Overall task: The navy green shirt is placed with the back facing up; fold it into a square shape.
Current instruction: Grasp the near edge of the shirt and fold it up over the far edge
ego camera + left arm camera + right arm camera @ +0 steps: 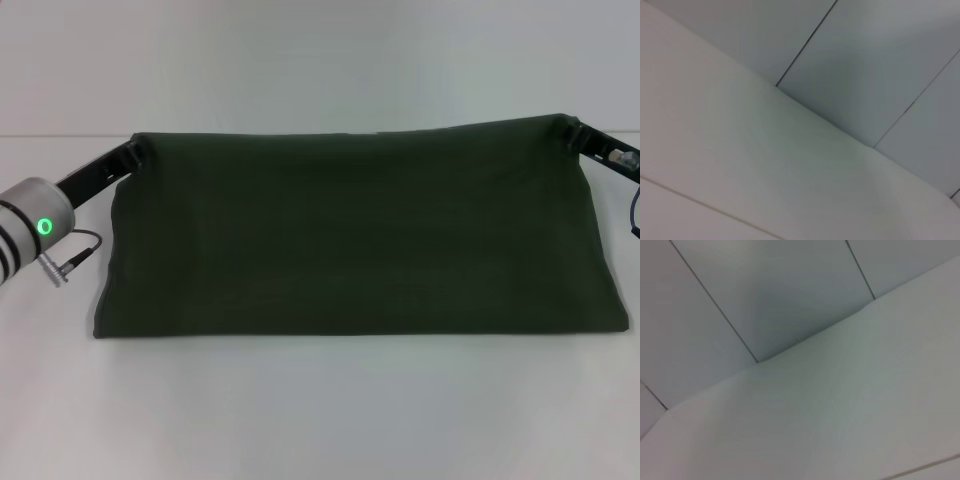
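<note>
In the head view the navy green shirt (350, 235) is a wide dark olive band, its plain side toward me. Its upper edge is raised and stretched between both grippers, while its lower edge rests on the white table (320, 420). My left gripper (135, 152) is shut on the upper left corner. At the upper right corner my right gripper (572, 128) is shut on the cloth. Neither wrist view shows the shirt or any fingers.
The left arm's silver wrist with a green light (40, 225) and a cable sit left of the shirt. A pale wall (320, 60) stands behind the table. Both wrist views show only the white tabletop (740, 175) and grey wall panels (780, 290).
</note>
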You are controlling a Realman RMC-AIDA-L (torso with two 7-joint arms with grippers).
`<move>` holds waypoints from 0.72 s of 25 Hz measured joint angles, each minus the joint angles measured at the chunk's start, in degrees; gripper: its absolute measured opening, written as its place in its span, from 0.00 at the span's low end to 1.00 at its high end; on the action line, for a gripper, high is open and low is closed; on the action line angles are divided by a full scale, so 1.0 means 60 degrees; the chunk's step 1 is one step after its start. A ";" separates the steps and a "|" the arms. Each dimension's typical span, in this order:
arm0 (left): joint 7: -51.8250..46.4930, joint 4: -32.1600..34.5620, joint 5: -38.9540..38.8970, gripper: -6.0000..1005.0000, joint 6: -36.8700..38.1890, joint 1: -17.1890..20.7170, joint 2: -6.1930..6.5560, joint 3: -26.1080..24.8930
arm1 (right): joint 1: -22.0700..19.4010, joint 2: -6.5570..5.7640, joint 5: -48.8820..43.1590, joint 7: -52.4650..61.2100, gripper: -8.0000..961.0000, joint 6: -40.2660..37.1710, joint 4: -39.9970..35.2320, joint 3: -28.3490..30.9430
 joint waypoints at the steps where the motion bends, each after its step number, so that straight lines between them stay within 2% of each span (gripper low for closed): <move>1: 0.0152 -0.0008 -0.0088 0.03 -0.0085 -0.0033 -0.0044 -0.0001 | 0.0033 0.0007 0.0034 -0.0114 0.04 0.0094 0.0054 0.0000; 5: 0.1086 -0.0210 -0.0753 0.04 -0.0320 -0.0076 -0.0170 -0.0002 | 0.0124 0.0013 0.0481 -0.0944 0.04 0.0444 0.0353 -0.0001; 12: 0.1991 -0.0665 -0.1453 0.06 -0.0629 -0.0129 -0.0177 -0.0013 | 0.0193 0.0029 0.1540 -0.2735 0.06 0.0710 0.0757 0.0000; 18: 0.4490 -0.1552 -0.3620 0.08 -0.0787 -0.0142 -0.0195 -0.0070 | 0.0234 0.0041 0.3003 -0.4602 0.09 0.0811 0.1179 0.0016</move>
